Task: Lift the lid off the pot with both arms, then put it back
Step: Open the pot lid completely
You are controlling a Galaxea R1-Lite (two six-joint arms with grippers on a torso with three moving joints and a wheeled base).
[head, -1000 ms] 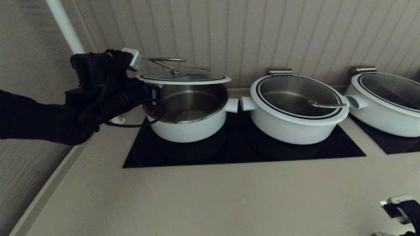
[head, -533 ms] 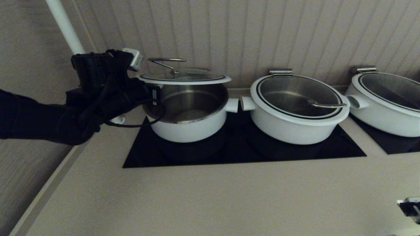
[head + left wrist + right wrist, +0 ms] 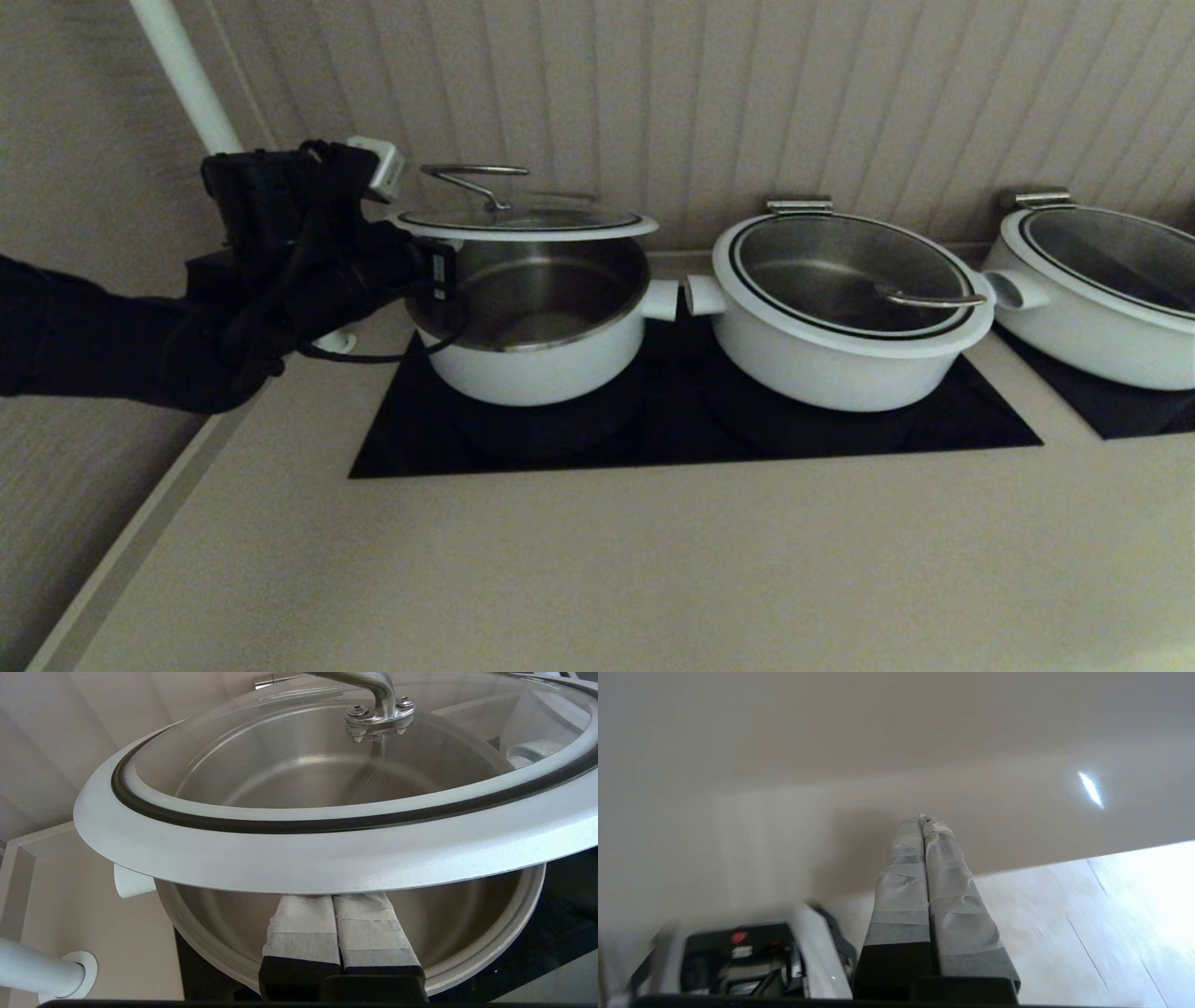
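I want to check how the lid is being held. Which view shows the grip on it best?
The left wrist view: the left gripper has its fingers together beneath the lid rim, above the pot. The head view hides the contact behind the arm. The right wrist view shows no lid.

You'll find no readable text, brand, number or sign anywhere in these views. Only candidate: the small pale label (image 3: 437,271) on the black left gripper (image 3: 411,266) in the head view, its print too small to make out. The round clear-glass lid with white rim (image 3: 327,854) and the white straight-walled pot with steel inside (image 3: 532,359) carry no markings you can read. In the right wrist view, a dark box-shaped device with a small red spot (image 3: 738,952) sits near the tape-wrapped right gripper (image 3: 924,821); nothing on it is legible.
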